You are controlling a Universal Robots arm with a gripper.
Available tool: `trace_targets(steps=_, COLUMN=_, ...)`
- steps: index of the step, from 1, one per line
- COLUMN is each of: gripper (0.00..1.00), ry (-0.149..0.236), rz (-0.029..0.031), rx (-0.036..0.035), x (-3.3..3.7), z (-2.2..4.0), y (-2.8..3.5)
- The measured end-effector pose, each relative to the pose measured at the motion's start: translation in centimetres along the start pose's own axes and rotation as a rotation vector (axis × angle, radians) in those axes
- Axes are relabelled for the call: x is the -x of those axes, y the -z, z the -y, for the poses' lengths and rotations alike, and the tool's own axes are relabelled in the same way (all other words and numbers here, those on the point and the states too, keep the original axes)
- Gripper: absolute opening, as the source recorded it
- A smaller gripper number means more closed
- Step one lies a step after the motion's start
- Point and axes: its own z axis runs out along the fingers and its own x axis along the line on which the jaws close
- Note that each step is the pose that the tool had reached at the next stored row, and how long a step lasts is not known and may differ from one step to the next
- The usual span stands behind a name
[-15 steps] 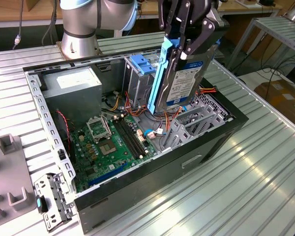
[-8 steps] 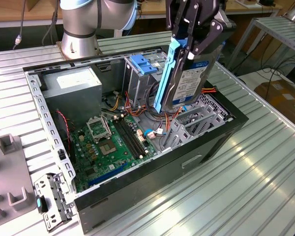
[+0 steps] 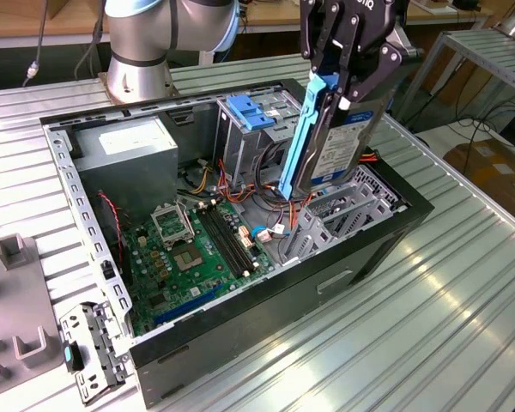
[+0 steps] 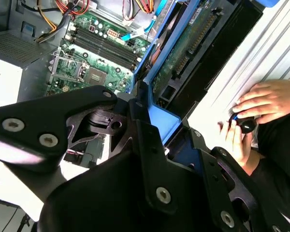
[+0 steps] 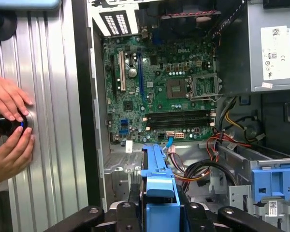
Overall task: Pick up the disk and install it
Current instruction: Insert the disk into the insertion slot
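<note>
Above the open computer case (image 3: 326, 275), we are holding the disk (image 3: 342, 142) up on its edge, with our gripper (image 3: 350, 81) pinching its top end. It is hanging over the metal cage (image 3: 326, 219), not yet inside. We think pick-up is done and fitting-in is underway.

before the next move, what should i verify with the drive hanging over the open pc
1. Grip: end effector shut on the flat silver-black hard drive with blue plastic side rails: ok.
2. Drive seated in the grey metal drive bay: not ok, it hangs tilted above it.
3. Rails lined up with the bay: cannot tell.
4. Red and orange cables clear of the bay: cannot tell.
5. Person's hands outside the black computer case, on the ribbed metal table: ok.
</note>
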Motion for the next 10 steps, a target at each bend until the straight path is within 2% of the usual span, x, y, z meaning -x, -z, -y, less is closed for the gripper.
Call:
trace_targets(steps=6, gripper=0.37, ry=0.0, rz=0.0001, rx=0.0, x=0.05, z=0.9, y=-0.18)
trace_targets(steps=10, gripper=0.37, ry=0.0, rz=0.0002, rx=0.0, x=0.05, z=0.97, y=-0.19)
